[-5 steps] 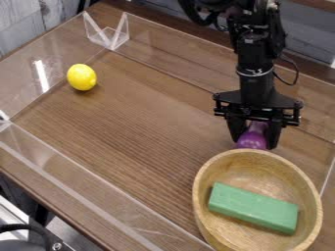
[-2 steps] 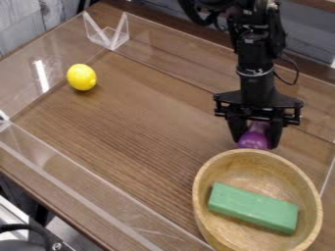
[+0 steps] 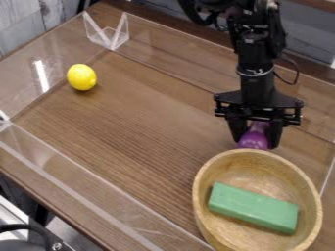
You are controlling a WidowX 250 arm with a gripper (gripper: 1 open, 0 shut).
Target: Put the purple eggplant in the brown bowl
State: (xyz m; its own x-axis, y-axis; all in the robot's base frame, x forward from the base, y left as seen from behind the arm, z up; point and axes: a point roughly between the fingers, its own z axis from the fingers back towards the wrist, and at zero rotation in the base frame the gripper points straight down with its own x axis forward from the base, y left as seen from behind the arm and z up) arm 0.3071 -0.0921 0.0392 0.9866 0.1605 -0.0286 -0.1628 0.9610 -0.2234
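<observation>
The purple eggplant [image 3: 253, 139] rests on the wooden table just behind the rim of the brown bowl [image 3: 210, 178], at the right. My gripper [image 3: 256, 130] points down over it, its black fingers shut on the eggplant's sides, so only the lower purple part shows. The bowl sits at the front right and holds a green rectangular block [image 3: 253, 207].
A yellow lemon [image 3: 81, 76] lies at the left of the table. Clear acrylic walls [image 3: 105, 31] line the table's back, left and front edges. Bare wood stretches between the lemon and the gripper.
</observation>
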